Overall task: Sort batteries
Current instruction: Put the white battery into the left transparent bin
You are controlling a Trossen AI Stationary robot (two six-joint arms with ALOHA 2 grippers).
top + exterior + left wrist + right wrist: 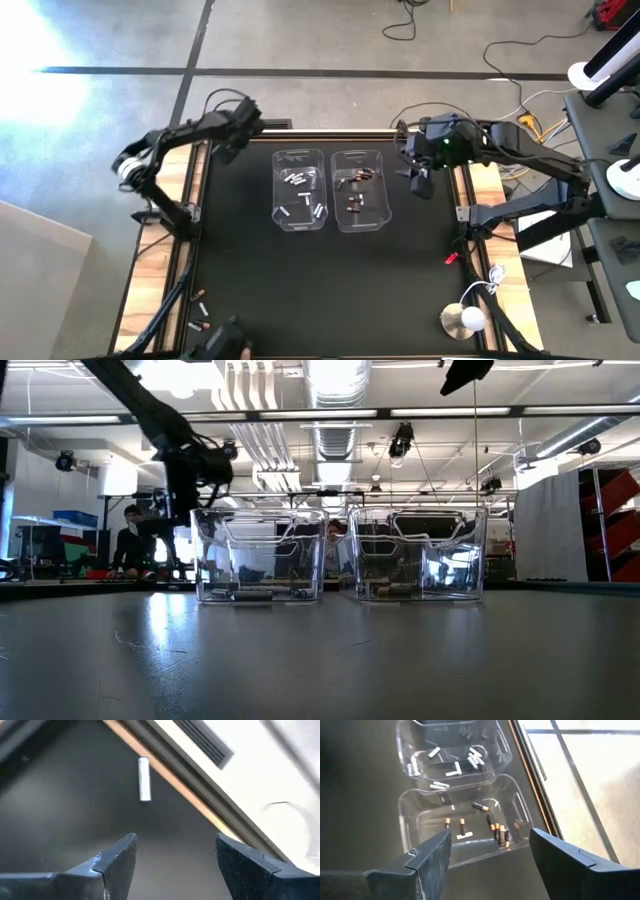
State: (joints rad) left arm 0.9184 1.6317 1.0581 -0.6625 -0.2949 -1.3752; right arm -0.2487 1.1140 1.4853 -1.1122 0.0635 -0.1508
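Note:
Two clear plastic bins stand side by side on the black mat. The left bin [300,188] holds several silvery-white batteries [451,770]. The right bin [358,190] holds several dark batteries with copper ends [497,830] and one white cell [465,836]. My left gripper [175,855] is open and empty at the table's far left corner [237,138], above a lone silvery-white battery [144,779] lying on the mat by the table's edge. My right gripper [490,850] is open and empty, held high to the right of the right bin [419,178].
A few loose batteries [202,310] lie at the near left corner on the black mat, just inside the border. A small red clip [450,258] and a white round object [465,320] sit near the right edge. A person [130,538] shows in the room behind.

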